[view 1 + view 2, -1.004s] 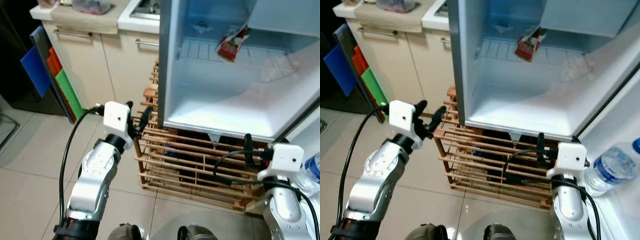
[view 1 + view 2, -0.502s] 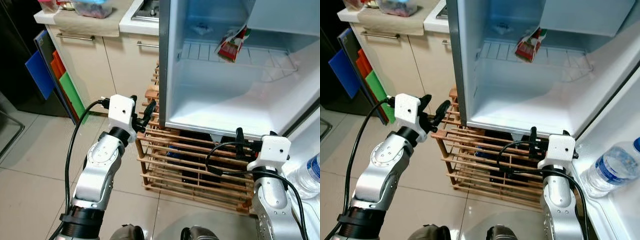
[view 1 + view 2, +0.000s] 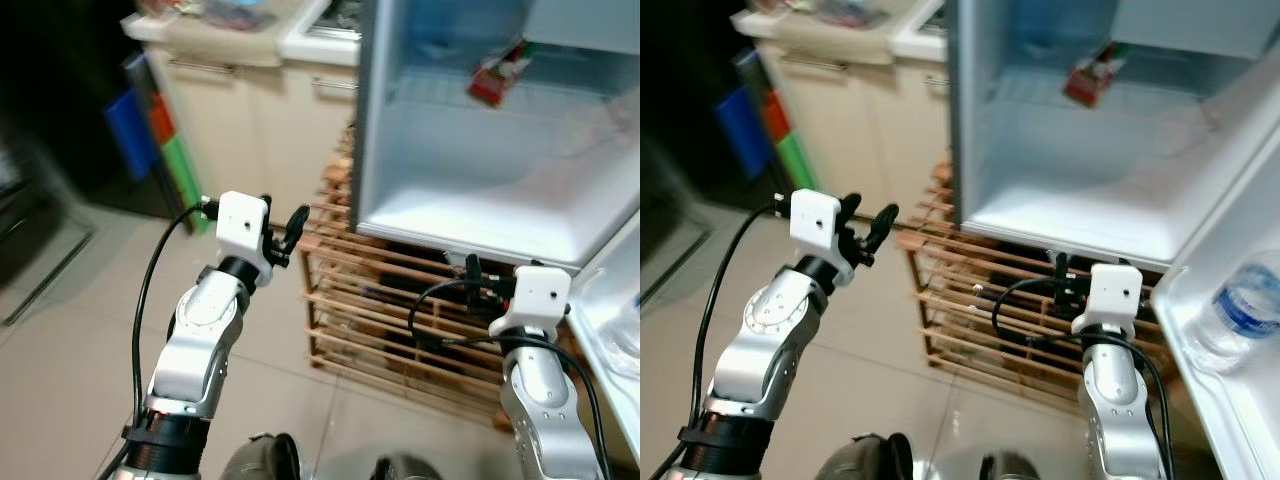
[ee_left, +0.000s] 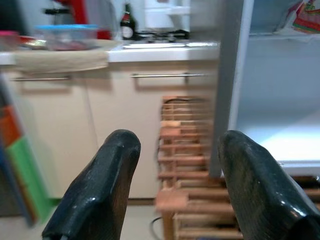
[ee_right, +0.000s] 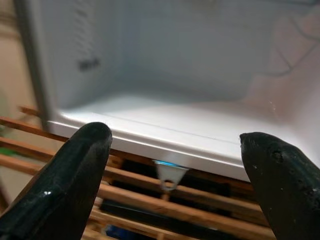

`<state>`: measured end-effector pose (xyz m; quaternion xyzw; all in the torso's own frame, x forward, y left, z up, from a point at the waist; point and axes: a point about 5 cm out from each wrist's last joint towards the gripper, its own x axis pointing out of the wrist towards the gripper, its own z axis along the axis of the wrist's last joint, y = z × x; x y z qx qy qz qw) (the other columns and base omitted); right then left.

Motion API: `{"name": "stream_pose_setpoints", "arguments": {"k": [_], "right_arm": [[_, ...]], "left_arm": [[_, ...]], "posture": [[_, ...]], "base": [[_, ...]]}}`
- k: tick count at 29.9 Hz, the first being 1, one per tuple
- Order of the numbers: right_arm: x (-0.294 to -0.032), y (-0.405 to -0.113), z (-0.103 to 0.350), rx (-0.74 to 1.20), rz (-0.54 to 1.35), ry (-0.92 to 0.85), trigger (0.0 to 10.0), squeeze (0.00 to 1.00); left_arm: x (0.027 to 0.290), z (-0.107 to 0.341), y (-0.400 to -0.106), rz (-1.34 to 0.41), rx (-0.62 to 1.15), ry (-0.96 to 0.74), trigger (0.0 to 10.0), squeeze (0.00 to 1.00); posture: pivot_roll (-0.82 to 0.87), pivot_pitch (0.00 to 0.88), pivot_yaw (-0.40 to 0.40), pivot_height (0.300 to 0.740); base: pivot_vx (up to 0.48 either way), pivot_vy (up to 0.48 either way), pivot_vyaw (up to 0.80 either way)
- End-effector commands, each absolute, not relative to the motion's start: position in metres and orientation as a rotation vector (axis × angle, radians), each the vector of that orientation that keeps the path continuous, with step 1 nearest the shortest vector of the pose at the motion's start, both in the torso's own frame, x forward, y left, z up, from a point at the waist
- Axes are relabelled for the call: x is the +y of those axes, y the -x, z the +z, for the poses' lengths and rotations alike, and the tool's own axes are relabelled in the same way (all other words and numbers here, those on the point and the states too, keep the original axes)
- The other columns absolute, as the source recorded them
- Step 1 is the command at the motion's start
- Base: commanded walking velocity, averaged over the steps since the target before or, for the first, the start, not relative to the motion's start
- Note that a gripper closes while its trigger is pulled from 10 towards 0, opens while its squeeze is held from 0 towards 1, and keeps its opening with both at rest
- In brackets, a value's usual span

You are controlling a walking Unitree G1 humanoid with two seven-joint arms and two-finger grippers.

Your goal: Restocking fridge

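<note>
The small fridge stands open on a wooden rack. A red and green packet leans on its wire shelf; the white floor below is bare. A water bottle stands in the door shelf at far right. My left gripper is open and holds nothing, raised left of the fridge's side wall and facing the cabinets. My right gripper is open too, level with the fridge's bottom lip and pointing into it. Its wrist view shows the fingers wide apart before the white interior.
Beige cabinets with bar handles stand left of the fridge, under a counter holding a plastic container. Blue, orange and green boards lean beside the cabinets. Tiled floor lies open at the left. The view is blurred.
The camera has swung left, so the fridge sits further right in the picture, and the view has blurred. Both arms keep their raised pose and both grippers stay open.
</note>
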<state>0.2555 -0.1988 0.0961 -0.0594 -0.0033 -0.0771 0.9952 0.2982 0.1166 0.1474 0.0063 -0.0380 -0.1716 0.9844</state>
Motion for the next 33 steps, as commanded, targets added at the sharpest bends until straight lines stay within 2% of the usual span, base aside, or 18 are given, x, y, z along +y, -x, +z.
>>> {"name": "stream_pose_setpoints", "arguments": {"k": [1,11,12,14,15,16,19,23,24,28,29,33], "right_arm": [[-0.202,-0.252,0.093,-0.005,-0.166,0.127,10.0,0.00],[-0.202,-0.245,0.082,0.028,-0.143,0.159,10.0,0.00],[-0.192,-0.241,0.077,0.039,-0.038,0.190,10.0,0.00],[-0.186,-0.238,0.074,0.049,0.027,0.201,10.0,0.00],[-0.179,-0.229,0.058,0.127,0.135,0.223,10.0,0.00],[-0.179,-0.229,0.058,0.127,0.135,0.223,10.0,0.00],[-0.207,-0.213,0.023,0.353,0.009,0.255,10.0,0.00],[-0.278,-0.175,-0.029,0.765,-0.365,0.269,10.0,0.00],[-0.278,-0.175,-0.029,0.765,-0.365,0.269,10.0,0.00],[-0.335,-0.129,-0.038,0.947,-0.634,0.348,10.0,0.00],[-0.335,-0.129,-0.038,0.947,-0.634,0.348,10.0,0.00],[-0.382,-0.092,-0.031,1.043,-0.885,0.330,10.0,0.00]], "left_arm": [[0.115,0.153,-0.303,-0.356,-0.102,-0.023,10.0,0.00],[0.111,0.152,-0.306,-0.374,-0.106,-0.013,10.0,0.00],[0.110,0.150,-0.306,-0.380,-0.102,-0.009,10.0,0.00],[0.109,0.149,-0.306,-0.381,-0.100,-0.007,10.0,0.00],[0.108,0.148,-0.307,-0.384,-0.092,-0.001,10.0,0.00],[0.108,0.148,-0.307,-0.384,-0.092,-0.001,10.0,0.00],[0.107,0.145,-0.310,-0.382,-0.074,0.014,10.0,0.00],[0.110,0.140,-0.318,-0.365,-0.037,0.020,10.0,0.00],[0.110,0.140,-0.318,-0.365,-0.037,0.020,10.0,0.00],[0.114,0.129,-0.324,-0.335,0.032,0.024,10.0,0.00],[0.114,0.129,-0.324,-0.335,0.032,0.024,10.0,0.00],[0.114,0.122,-0.326,-0.333,0.064,0.035,10.0,0.00]], "posture": [[-0.11,0.038,0.040,0.740],[-0.12,0.031,0.043,0.740],[-0.13,0.033,0.044,0.740],[-0.13,0.033,0.044,0.740],[-0.14,0.033,0.044,0.740],[-0.14,0.033,0.044,0.740],[-0.15,0.036,0.042,0.740],[-0.16,0.034,0.044,0.740],[-0.16,0.034,0.044,0.740],[-0.17,0.034,0.047,0.740],[-0.17,0.034,0.047,0.740],[-0.19,0.036,0.045,0.740]], "base": [[0.000,0.000,0.00],[0.000,0.000,0.00],[0.000,0.000,0.00],[0.000,0.000,0.00],[0.000,0.000,0.00],[0.000,0.000,0.00],[0.000,0.000,0.00],[0.000,0.000,0.00],[0.000,0.000,0.00],[0.000,0.000,0.00],[0.000,0.000,0.00],[0.000,0.000,0.00]]}}
